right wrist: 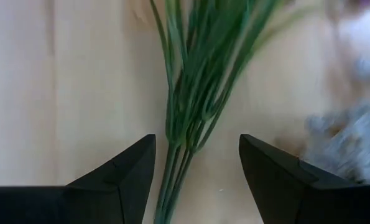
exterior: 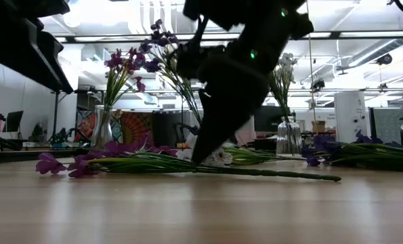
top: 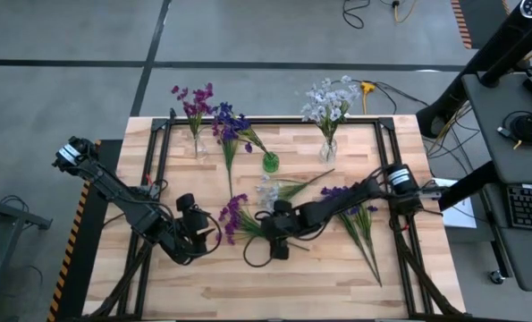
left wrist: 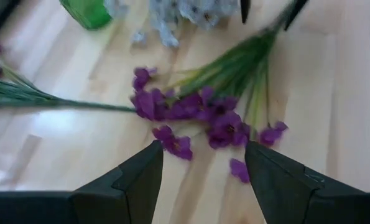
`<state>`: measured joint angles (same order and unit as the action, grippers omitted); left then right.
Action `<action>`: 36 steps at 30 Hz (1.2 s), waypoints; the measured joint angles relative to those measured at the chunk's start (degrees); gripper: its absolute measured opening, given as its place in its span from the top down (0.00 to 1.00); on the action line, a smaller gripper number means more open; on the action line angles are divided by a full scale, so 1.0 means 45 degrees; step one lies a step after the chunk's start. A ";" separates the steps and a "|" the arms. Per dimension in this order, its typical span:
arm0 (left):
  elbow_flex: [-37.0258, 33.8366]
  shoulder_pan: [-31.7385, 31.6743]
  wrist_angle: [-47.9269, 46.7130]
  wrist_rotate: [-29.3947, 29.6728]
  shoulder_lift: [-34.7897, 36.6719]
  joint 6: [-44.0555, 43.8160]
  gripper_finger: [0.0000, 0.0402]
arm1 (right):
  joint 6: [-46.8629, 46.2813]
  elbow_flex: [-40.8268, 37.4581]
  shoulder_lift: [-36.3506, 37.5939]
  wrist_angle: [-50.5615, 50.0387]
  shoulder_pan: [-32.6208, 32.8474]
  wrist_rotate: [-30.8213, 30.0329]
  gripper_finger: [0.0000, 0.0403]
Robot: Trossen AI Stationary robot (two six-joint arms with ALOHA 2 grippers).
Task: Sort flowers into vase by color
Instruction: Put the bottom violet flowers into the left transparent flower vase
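Observation:
A magenta-purple sprig [top: 232,215] lies flat on the table near the middle front, its blossoms [left wrist: 197,112] toward the left and its green stem [right wrist: 185,124] running right. My left gripper [top: 214,234] is open, just short of the blossoms, and also shows in its wrist view [left wrist: 203,149]. My right gripper [top: 273,241] is open and low over the sprig's leafy stem, one finger on each side [right wrist: 197,140]. It touches nothing that I can see. A pale white-blue sprig [top: 267,191] lies just beyond. Dark blue-violet sprigs [top: 357,215] lie at the right.
Three vases stand at the back: a clear one with magenta flowers [top: 196,143], a green one [top: 270,163] with a blue-violet sprig [top: 230,125], and a clear one with white flowers [top: 327,148]. Bare wood lies along the table's near edge [top: 274,295].

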<state>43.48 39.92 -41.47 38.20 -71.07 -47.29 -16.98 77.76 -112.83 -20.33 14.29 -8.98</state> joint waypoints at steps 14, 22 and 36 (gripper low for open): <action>0.0000 0.0015 -0.0027 -0.0650 -0.0004 -0.0434 0.48 | -0.1422 -0.0010 -0.0502 -0.0244 0.0214 -0.0162 0.52; 0.0000 0.0015 0.0206 0.0167 -0.0004 -0.0619 0.48 | -0.1332 -0.0010 -0.0536 -0.0218 0.0223 -0.0298 0.83; 0.0000 0.0553 0.0239 0.2174 0.0741 -0.0315 0.48 | -0.0711 -0.0179 0.1217 -0.1123 0.0210 -0.0243 0.97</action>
<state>43.48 42.41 -40.39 47.98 -67.74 -48.70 -20.18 76.95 -107.35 -25.38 15.23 -10.08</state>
